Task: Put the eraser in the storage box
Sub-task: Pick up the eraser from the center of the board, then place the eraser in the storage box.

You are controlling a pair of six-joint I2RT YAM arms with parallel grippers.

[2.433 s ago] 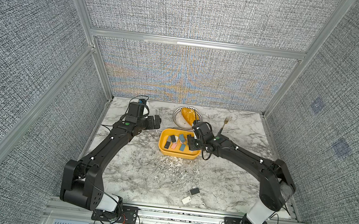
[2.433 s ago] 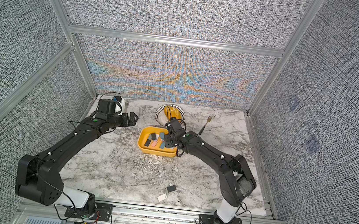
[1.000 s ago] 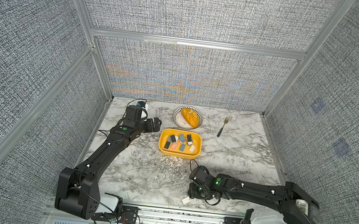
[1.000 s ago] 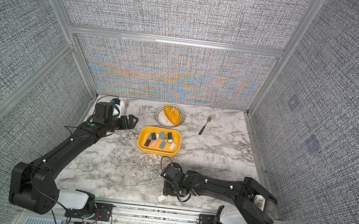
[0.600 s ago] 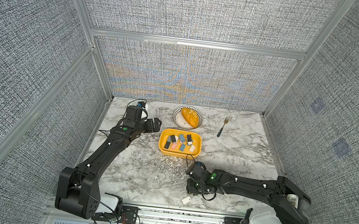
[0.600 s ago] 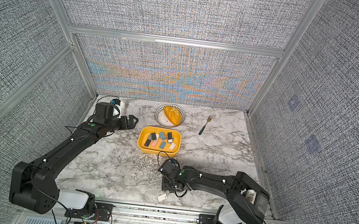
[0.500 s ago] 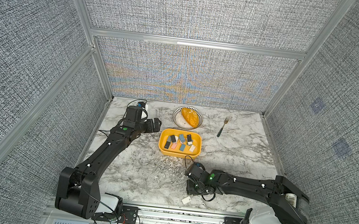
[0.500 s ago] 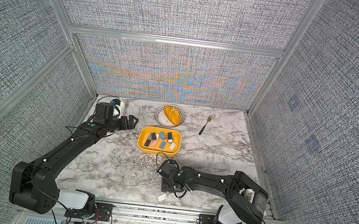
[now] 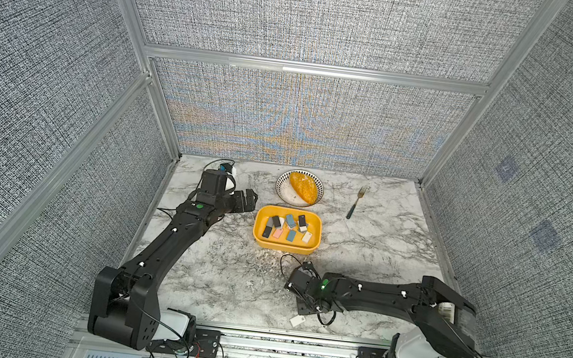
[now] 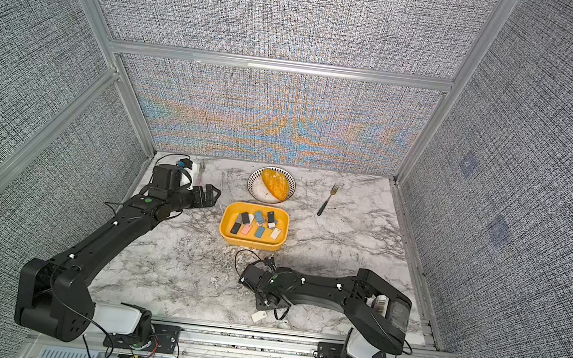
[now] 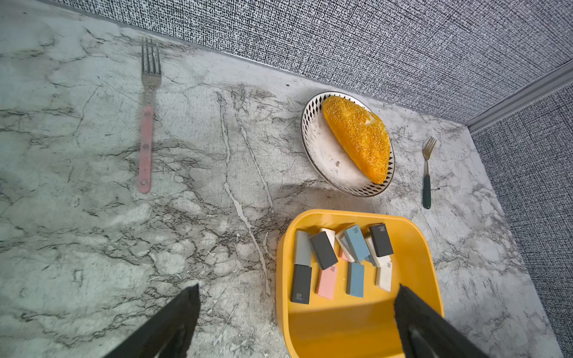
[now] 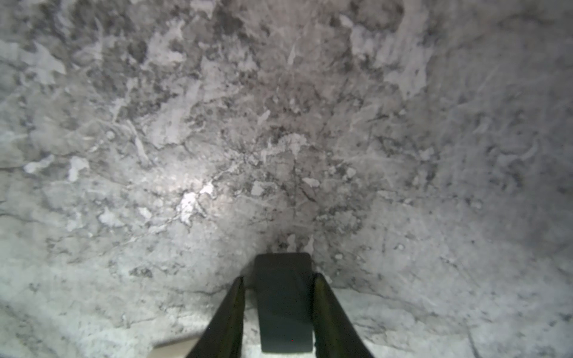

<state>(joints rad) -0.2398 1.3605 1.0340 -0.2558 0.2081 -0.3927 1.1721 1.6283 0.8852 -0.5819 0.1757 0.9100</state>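
Observation:
A black eraser (image 12: pixel 283 303) lies on the marble table near its front edge, and my right gripper (image 12: pixel 278 279) is closing around it, one finger on each long side. In both top views the right gripper (image 9: pixel 304 305) points straight down and its wrist hides the eraser. A white eraser (image 9: pixel 297 320) lies just in front of it. The yellow storage box (image 9: pixel 284 247) stands behind, at mid-table, with several erasers in it. My left gripper (image 11: pixel 297 289) hovers open beside the box's left end, holding nothing.
A patterned plate (image 9: pixel 282 190) with bread sits behind the box. A dark-handled fork (image 9: pixel 355 202) lies to its right and a pink-handled fork (image 11: pixel 145 148) at the back left. Eraser crumbs are scattered in front of the box.
My right arm swung from the storage box down to the table's front, came over the black eraser, and its jaws narrowed around it. The left arm stayed still.

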